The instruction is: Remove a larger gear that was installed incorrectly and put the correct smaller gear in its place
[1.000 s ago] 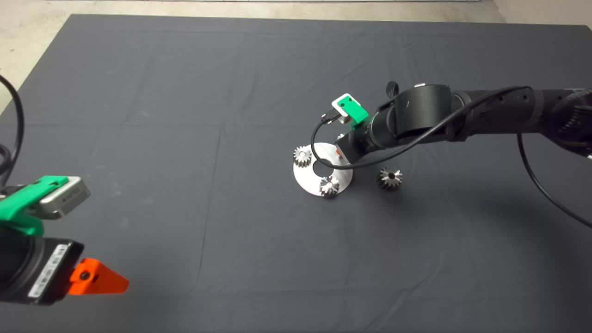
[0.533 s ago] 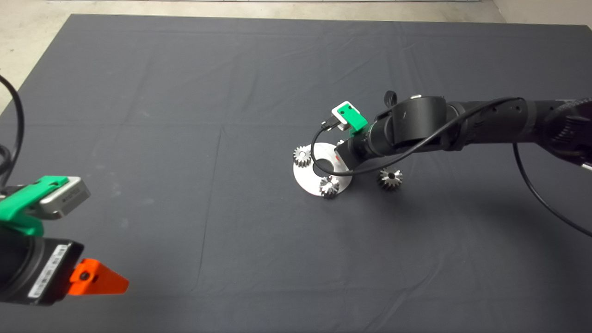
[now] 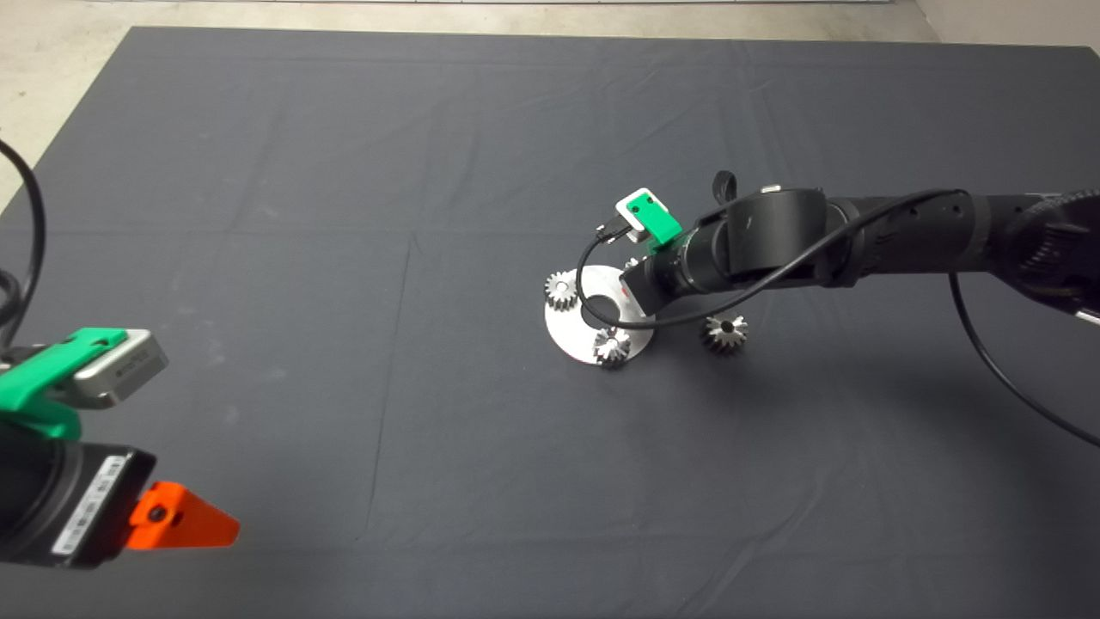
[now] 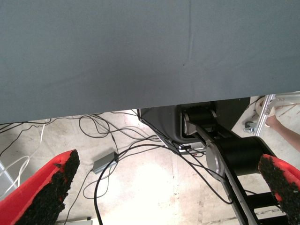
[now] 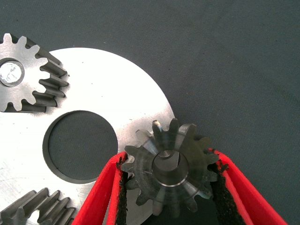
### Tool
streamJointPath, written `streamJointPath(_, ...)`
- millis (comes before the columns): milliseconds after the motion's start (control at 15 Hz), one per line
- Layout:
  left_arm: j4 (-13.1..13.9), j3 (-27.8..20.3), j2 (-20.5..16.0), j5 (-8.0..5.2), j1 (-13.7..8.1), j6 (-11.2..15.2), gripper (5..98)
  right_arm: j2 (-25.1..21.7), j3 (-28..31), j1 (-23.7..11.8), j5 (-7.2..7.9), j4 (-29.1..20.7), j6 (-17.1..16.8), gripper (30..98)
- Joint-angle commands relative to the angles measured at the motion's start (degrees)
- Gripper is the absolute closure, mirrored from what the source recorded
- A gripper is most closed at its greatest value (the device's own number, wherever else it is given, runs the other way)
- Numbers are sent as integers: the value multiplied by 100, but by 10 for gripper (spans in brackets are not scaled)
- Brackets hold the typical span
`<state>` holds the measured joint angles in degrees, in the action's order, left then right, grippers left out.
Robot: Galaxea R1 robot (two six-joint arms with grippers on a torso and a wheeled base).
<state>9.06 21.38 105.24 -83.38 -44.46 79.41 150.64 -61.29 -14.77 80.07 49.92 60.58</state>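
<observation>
Right gripper [image 5: 168,185]: pinching the smaller gear [image 5: 171,166] at the plate [image 5: 103,101] edge
Left gripper [image 4: 159,187]: spread, parked
Larger gear [image 3: 726,332]: on mat beside plate
Advice: lower straight down, keep 2 pads level

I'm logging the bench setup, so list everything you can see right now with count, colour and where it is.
Mat: one, dark grey, covers the table.
Round plate: one, silvery with a centre hole, mid-mat.
Paler gears: two, silvery, on the plate's rim, the other at its near edge.
Smaller gear: one, dark grey, on the plate's edge between the right gripper's fingers.
Larger gear: one, dark grey, on the mat right of the plate.
Cables: several, dark, on the floor beyond the mat.
Right gripper: red fingers closed against the smaller gear.
Left gripper: parked lower left, open.
</observation>
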Motion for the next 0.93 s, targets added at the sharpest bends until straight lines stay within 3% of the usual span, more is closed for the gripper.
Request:
streamJointPath(0,105,-74,-7,-2,-72,-22,55,-21,-13,-87,18,193,77,895)
streamJointPath(467,105,-74,-7,-2,-72,-22,55,-56,40,-78,35,185,716,895)
streamJointPath(867,105,-74,-7,-2,-67,-22,55,-56,23,-22,26,193,842,895)
